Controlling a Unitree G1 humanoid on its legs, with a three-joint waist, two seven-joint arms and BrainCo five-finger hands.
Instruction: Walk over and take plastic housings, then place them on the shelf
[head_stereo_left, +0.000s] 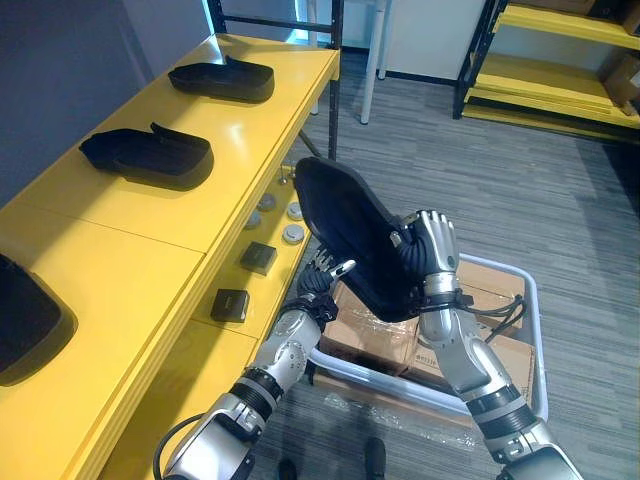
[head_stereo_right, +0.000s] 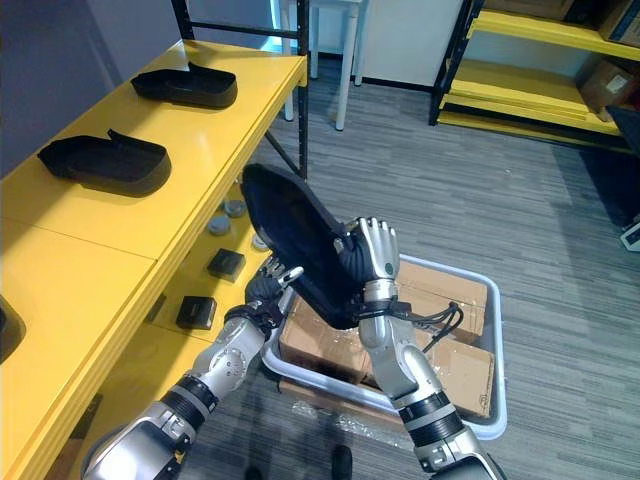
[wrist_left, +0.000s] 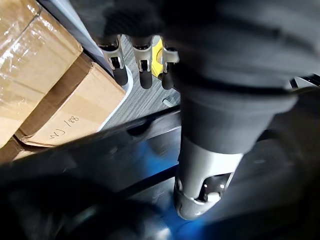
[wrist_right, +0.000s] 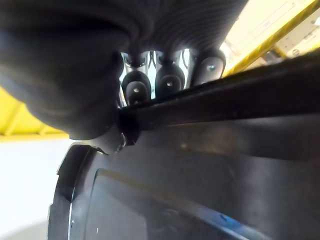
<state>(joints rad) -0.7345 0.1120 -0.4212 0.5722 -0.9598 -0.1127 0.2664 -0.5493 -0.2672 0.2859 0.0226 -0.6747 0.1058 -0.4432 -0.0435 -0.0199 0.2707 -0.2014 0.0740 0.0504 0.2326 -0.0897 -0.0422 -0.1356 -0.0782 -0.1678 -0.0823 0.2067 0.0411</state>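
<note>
A black plastic housing (head_stereo_left: 350, 225) hangs tilted between my two hands, above a white bin (head_stereo_left: 536, 330). My right hand (head_stereo_left: 432, 245) is shut on its upper right edge; in the right wrist view the fingers (wrist_right: 167, 80) hook over the housing's rim (wrist_right: 215, 107). On the housing's lower left side rests my left hand (head_stereo_left: 322, 280), its fingers (wrist_left: 142, 70) fairly straight. To the left runs the yellow shelf (head_stereo_left: 250, 140). It carries three more black housings: far (head_stereo_left: 222, 78), middle (head_stereo_left: 148, 152) and near (head_stereo_left: 25, 320).
The bin holds taped cardboard boxes (head_stereo_left: 370, 335). A lower yellow shelf level bears small black blocks (head_stereo_left: 258, 257) and round grey parts (head_stereo_left: 293, 234). Black shelf posts (head_stereo_left: 336, 60) stand at the shelf's far end. More yellow racking (head_stereo_left: 550, 90) stands at the back right, across grey floor.
</note>
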